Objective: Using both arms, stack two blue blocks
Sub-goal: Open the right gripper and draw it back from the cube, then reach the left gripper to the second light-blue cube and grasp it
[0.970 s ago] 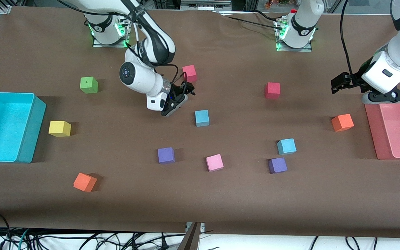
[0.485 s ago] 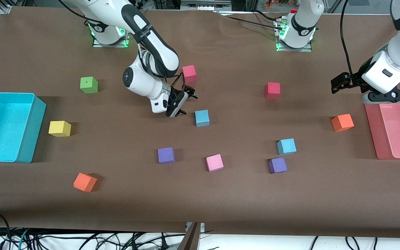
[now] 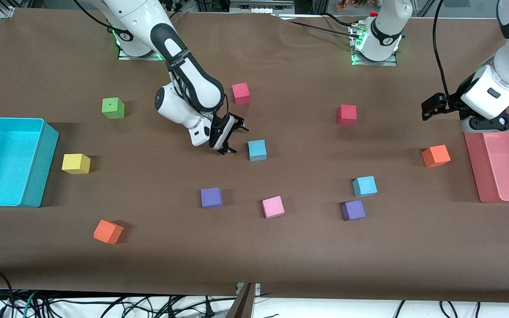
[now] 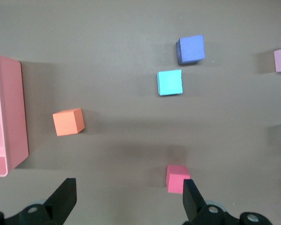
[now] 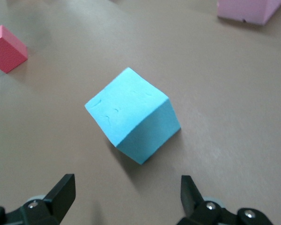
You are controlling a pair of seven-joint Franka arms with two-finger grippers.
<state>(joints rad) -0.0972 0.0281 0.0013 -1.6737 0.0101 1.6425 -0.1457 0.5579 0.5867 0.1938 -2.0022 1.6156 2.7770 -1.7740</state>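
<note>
— What is sitting toward the right arm's end of the brown cloth-covered table [image 3: 281,247]?

— A large cyan plastic bin [image 3: 38,163] is resting there, with a yellow foam cube [image 3: 76,163] just beside it, a green foam cube [image 3: 113,108] farther from the camera and an orange foam cube [image 3: 108,231] nearer to it.

— And the right arm?

— The right gripper [image 3: 233,138] is hanging low over the table just beside the first light sky-blue foam cube [image 3: 257,149], its fingers [image 5: 61,190] standing apart and gripping nothing. In its wrist view that cube [image 5: 133,121] is lying ahead of the open jaws, not touching them.

— Where is the other blue one lying?

— The second sky-blue foam cube [image 3: 364,186] is sitting nearer to the camera and toward the left arm's end, with a dark purple foam cube [image 3: 353,210] just beside it.

— What is the left arm doing?

— It is waiting. The left gripper [image 3: 431,108] is hovering next to the pink plastic tray [image 3: 475,168], fingers [image 4: 63,197] spread wide and empty.
</note>
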